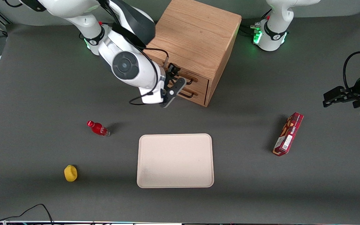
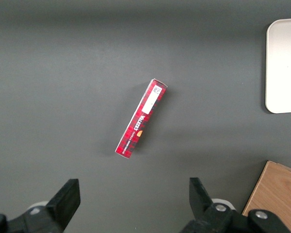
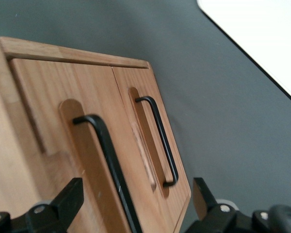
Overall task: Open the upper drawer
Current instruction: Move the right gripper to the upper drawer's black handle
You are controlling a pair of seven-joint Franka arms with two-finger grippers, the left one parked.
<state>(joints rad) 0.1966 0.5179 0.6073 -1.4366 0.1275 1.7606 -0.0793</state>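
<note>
The light oak cabinet (image 1: 195,34) stands at the back of the table, its two drawers facing the front camera. The upper drawer (image 1: 200,78) looks shut; its black wire handle (image 1: 190,81) shows just past my right gripper (image 1: 180,78). In the right wrist view the upper drawer (image 3: 53,111) and its handle (image 3: 104,145) fill the frame beside the lower drawer (image 3: 131,80) and its handle (image 3: 160,131). The gripper (image 3: 136,194) is open and empty, close in front of the drawer fronts, and the upper handle runs between its two fingers without touching them.
A cream tray (image 1: 175,161) lies nearer the front camera than the cabinet. A small red bottle (image 1: 98,128) and a yellow object (image 1: 70,173) lie toward the working arm's end. A red box (image 1: 288,134) lies toward the parked arm's end, also in the left wrist view (image 2: 141,118).
</note>
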